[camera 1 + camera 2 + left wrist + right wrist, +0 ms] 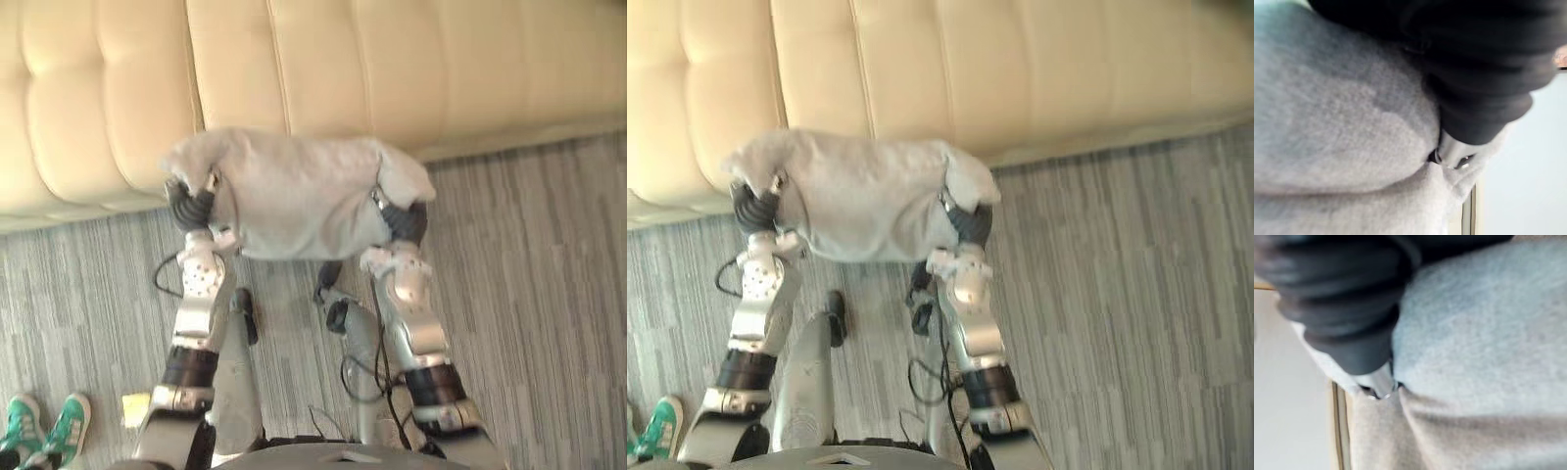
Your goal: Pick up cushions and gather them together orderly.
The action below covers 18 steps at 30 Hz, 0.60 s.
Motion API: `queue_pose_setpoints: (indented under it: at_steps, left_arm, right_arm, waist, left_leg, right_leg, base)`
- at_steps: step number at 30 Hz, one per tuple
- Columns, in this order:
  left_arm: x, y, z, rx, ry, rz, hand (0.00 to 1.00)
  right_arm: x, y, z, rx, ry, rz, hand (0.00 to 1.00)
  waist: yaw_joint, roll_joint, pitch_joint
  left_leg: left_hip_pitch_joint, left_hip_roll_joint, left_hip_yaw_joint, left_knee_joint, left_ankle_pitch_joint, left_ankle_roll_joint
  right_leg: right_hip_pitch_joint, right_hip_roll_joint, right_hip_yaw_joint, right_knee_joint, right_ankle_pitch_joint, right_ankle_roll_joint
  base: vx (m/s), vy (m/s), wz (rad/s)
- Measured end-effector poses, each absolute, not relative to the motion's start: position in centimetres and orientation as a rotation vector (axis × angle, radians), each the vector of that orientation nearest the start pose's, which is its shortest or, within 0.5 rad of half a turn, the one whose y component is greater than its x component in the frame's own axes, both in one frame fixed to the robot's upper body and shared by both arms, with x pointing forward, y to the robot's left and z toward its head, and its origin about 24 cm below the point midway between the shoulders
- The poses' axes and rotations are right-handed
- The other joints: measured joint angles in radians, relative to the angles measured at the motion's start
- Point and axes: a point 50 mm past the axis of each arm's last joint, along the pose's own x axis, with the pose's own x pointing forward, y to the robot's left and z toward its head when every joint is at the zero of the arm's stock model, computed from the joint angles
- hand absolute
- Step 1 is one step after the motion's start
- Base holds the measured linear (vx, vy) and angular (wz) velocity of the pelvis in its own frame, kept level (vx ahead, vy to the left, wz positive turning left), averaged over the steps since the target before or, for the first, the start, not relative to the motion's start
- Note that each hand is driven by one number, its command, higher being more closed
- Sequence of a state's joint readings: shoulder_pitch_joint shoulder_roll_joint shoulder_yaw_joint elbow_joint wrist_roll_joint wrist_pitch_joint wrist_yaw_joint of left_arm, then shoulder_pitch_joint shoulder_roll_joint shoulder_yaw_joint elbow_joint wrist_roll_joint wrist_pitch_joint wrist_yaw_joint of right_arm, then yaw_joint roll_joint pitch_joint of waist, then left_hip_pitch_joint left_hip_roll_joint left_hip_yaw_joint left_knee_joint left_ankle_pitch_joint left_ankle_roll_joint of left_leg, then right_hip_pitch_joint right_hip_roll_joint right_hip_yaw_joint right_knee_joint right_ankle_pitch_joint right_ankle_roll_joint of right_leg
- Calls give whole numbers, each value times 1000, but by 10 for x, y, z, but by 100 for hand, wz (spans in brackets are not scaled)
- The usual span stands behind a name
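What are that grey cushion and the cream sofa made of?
The grey cushion looks like soft, matte fabric, perhaps fleece: it wrinkles and sags. The cream sofa looks like smooth leather or imitation: faint sheen, stitched panels.

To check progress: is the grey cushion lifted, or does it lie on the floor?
Lifted: the cushion is held between the left hand and the right hand, clear above the floor.

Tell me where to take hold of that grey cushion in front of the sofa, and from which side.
By its two short ends, one hand from each side. The grey cushion is wide and soft, lying crosswise before the cream sofa, so a single-sided hold would likely let it droop. The left hand and right hand sit at those ends now.
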State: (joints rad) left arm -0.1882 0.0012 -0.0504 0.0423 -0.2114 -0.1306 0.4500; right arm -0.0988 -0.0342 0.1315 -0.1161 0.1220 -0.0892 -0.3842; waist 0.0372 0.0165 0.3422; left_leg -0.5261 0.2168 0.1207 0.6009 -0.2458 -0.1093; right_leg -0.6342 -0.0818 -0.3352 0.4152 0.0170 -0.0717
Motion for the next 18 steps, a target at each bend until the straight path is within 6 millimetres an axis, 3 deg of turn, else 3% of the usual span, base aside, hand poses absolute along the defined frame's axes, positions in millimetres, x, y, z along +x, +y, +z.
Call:
queue_pose_setpoints:
  at_steps: [3,8,12,14,18]
  left_arm:
    - [255,152,55,-248,-98,348,100]
    - [220,160,33,-234,-19,348,100]
    - [208,160,24,-233,23,329,100]
    - [207,159,23,-238,27,314,100]
    - [201,160,17,-232,53,308,100]
  right_arm:
    - [239,-138,80,108,-206,-163,100]
    - [212,-138,71,84,-162,-89,100]
    - [205,-140,67,30,-148,-54,100]
    - [206,-142,67,23,-149,-61,100]
    - [206,-140,67,-5,-156,-61,100]
  waist:
    - [3,6,-60]
    - [8,25,-148]
    - [20,47,-210]
    - [18,46,-215]
    - [33,43,-247]
  left_leg:
    - [117,-4,30,-56,-11,8]
    - [264,-13,49,-160,-7,12]
    - [303,-20,46,-185,0,7]
    - [320,-25,70,-189,9,21]
    - [338,-25,93,-203,-2,34]
  right_leg:
    - [104,9,19,-41,-4,14]
    - [233,21,23,-112,-5,32]
    - [270,5,2,-103,-30,40]
    - [287,-17,-11,-94,-47,49]
    - [313,-16,-5,-135,-34,63]
  base:
    - [133,65,-16]
    - [120,28,-3]
    - [106,15,18]
    - [37,25,33]
    - [14,47,-2]
